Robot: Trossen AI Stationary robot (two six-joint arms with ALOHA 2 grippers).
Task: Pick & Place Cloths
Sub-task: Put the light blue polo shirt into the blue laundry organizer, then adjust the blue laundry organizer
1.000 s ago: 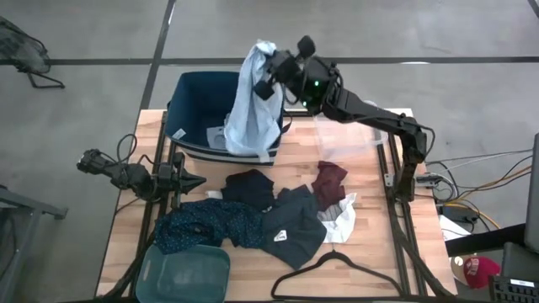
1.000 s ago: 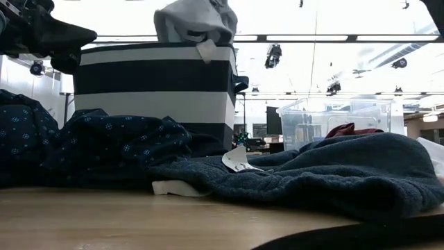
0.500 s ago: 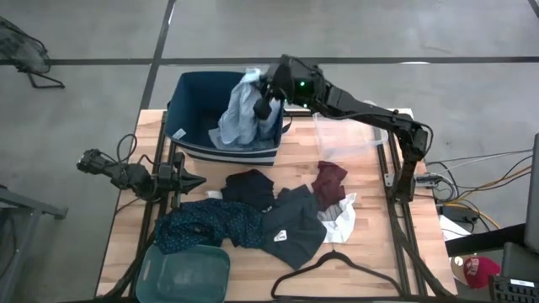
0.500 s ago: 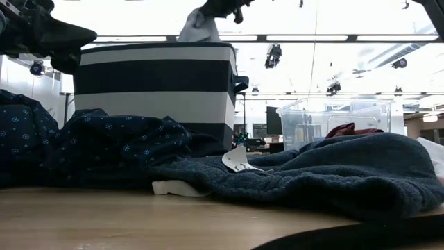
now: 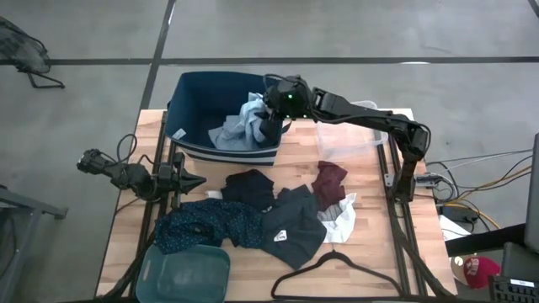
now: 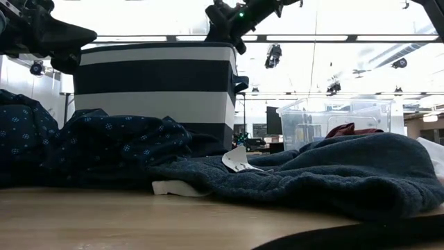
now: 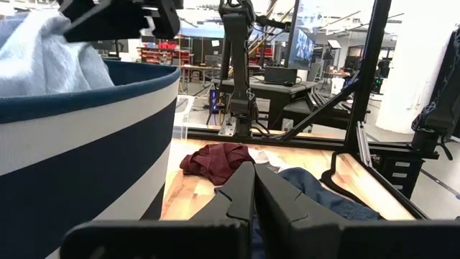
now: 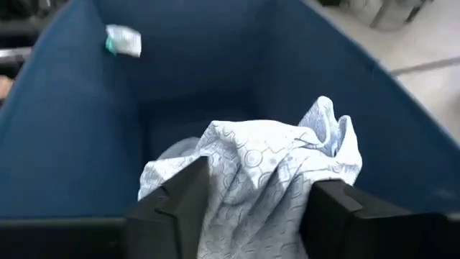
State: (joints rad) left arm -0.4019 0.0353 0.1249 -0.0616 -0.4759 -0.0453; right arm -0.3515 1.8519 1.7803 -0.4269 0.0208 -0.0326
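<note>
high view: slanting down over the whole counter (image 5: 354,252)
low view: counter-level, very near the clothes
wrist views: both perhaps share the striped tub (image 7: 86,144)

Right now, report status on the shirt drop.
Right gripper over the navy bin, jaws apart astride the light blue shirt. Shirt down inside the bin. Left gripper shut, idle at table's left. Nothing in the way.

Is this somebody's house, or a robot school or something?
Probably a robot lab or workshop, not a house. Beyond the wooden table stand black metal frames and benches with screens, under long ceiling lights.
</note>
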